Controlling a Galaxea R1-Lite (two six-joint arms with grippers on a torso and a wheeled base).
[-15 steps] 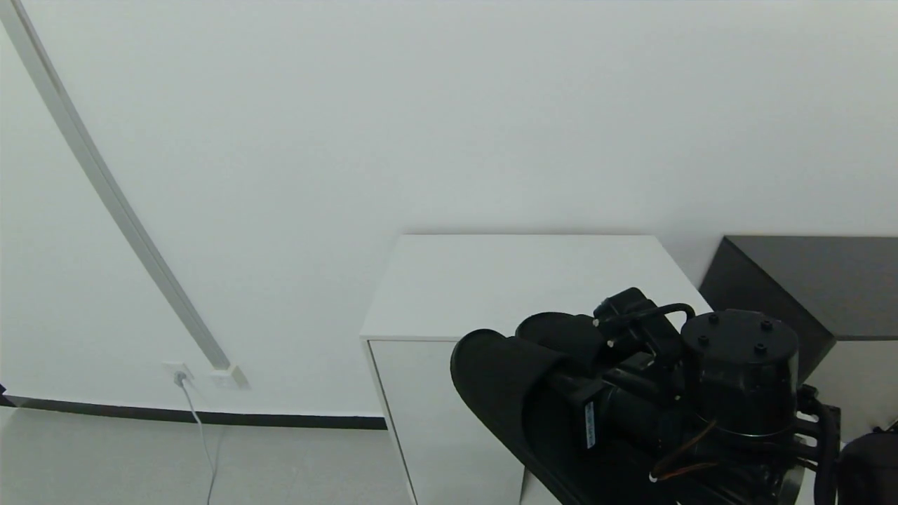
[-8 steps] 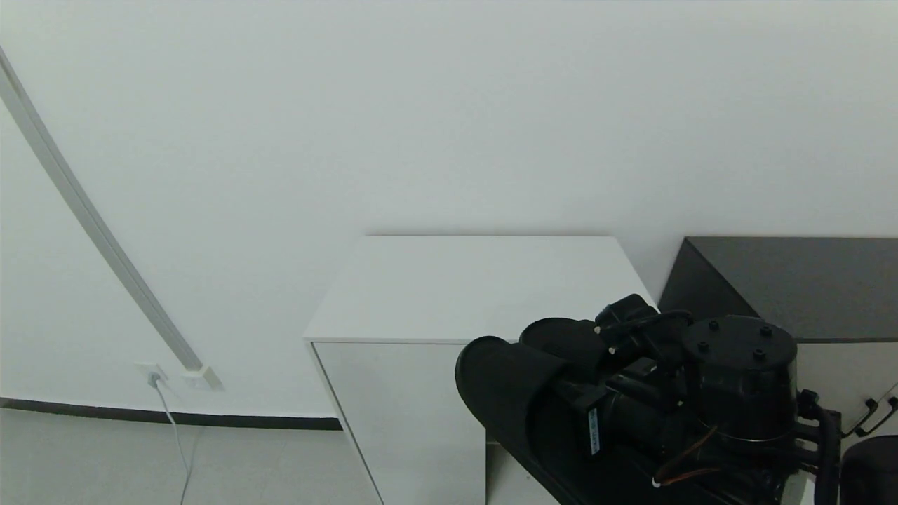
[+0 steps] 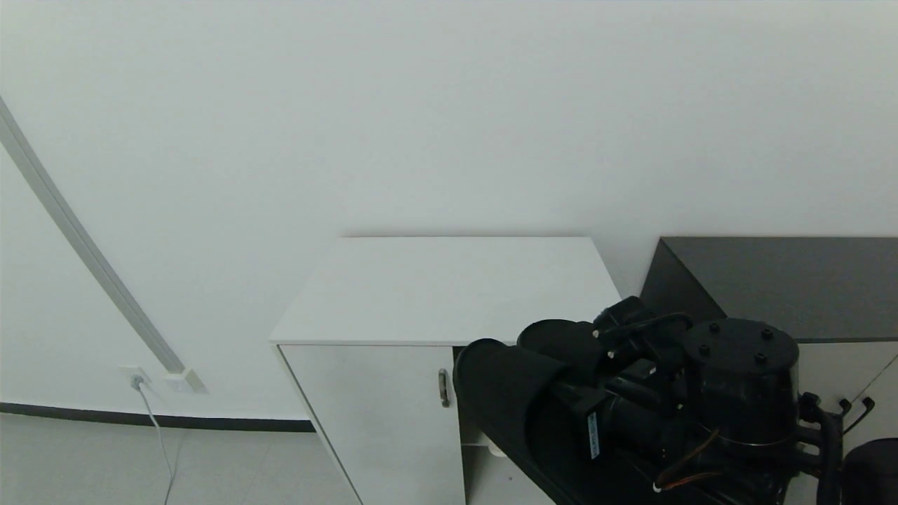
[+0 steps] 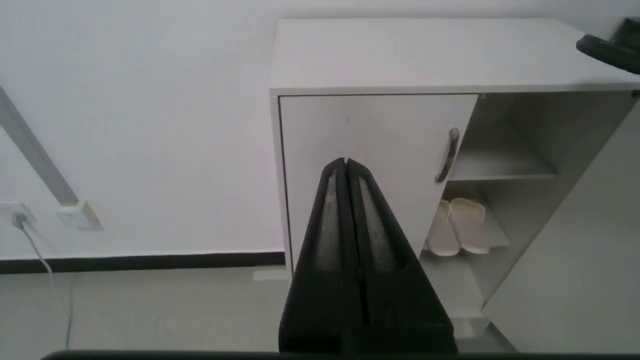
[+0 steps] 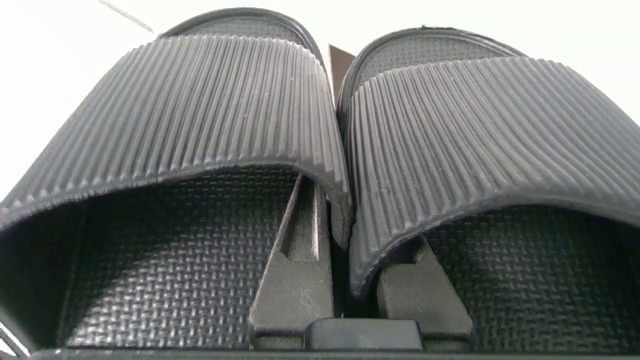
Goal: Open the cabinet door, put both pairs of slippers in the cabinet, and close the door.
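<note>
Well, the right hand (image 5: 345,235) grips 2 black slippers (image 5: 230,110) by their touching inner walls, at the lower right of the head view, before the white cabinet (image 3: 435,287). Its right half stands open; white slippers (image 4: 468,225) lie inside, probably on a lower shelf. The left hand (image 4: 345,165) is closed, empty.

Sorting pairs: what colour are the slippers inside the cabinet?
White slippers; clearest in the left wrist view.
</note>
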